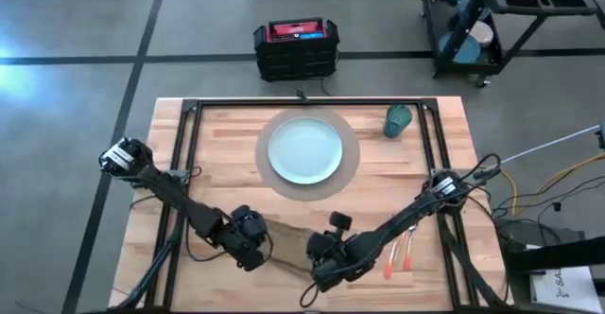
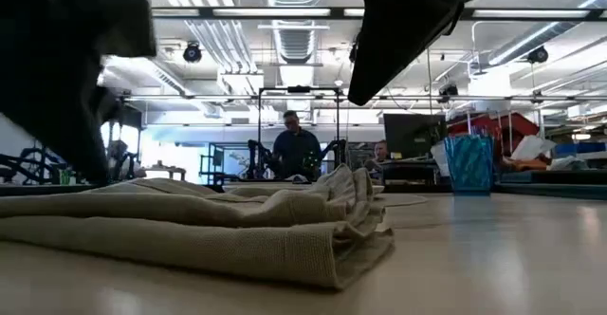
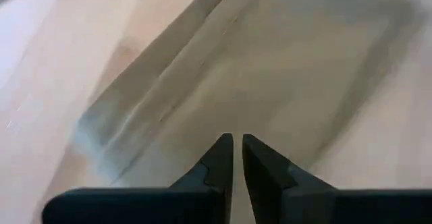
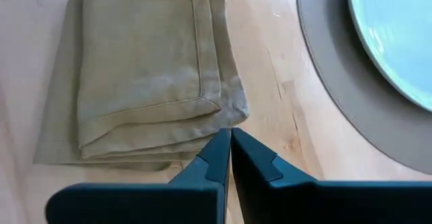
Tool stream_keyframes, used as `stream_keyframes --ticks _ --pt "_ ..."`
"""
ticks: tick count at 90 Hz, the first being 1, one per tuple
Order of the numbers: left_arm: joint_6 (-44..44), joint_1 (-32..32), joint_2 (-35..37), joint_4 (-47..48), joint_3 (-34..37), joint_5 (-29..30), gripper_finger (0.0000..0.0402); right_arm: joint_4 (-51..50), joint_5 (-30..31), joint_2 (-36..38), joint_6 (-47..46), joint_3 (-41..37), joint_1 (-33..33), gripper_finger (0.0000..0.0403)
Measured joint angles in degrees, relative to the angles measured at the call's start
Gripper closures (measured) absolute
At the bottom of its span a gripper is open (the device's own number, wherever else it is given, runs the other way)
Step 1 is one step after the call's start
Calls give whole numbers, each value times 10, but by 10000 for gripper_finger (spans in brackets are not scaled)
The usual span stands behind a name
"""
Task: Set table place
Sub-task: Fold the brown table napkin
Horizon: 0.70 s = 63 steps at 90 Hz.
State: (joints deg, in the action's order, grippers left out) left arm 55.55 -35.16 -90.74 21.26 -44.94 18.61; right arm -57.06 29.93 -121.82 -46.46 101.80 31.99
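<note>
Napkin (image 1: 288,238) work is the step in hand: the tan cloth lies folded and a little rumpled on the near part of the counter (image 1: 217,134), between the two arms and just short of the round mat (image 1: 347,174). The pale blue plate (image 1: 304,150) already sits centred on that mat, and the teal cup (image 1: 398,120) stands at the far right of the mat, so those parts look done. Two orange-handled pieces of cutlery (image 1: 398,255) lie on the counter to the right of the right arm, not yet placed.

The left gripper (image 3: 237,150) hovers over the cloth with its jaws nearly together and nothing between them. The right gripper (image 4: 230,145) hangs at the napkin's corner nearest the mat, its jaws closed to a thin seam and apparently empty.

By my reading, the napkin has yet to be moved into its spot beside the plate. The next move calls for one set of jaws to part, come down on an edge or corner, pinch through all the layers, and drag or lift the cloth without letting the folds spill open.
</note>
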Motion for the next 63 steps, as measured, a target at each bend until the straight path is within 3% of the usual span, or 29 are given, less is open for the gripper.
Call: stream_keyframes --ticks 14,28,36,48,63 --pt "2 31 9 54 55 27 381 2 8 0 0 0 0 403" --pt "-41 99 37 134 97 186 381 5 32 0 5 0 -4 403" --pt "-29 145 82 195 86 226 381 5 33 0 6 0 -8 403" --pt "-35 158 154 195 63 210 381 3 32 0 6 0 -8 403" --pt "-54 135 206 66 55 196 381 3 37 0 14 0 -9 403"
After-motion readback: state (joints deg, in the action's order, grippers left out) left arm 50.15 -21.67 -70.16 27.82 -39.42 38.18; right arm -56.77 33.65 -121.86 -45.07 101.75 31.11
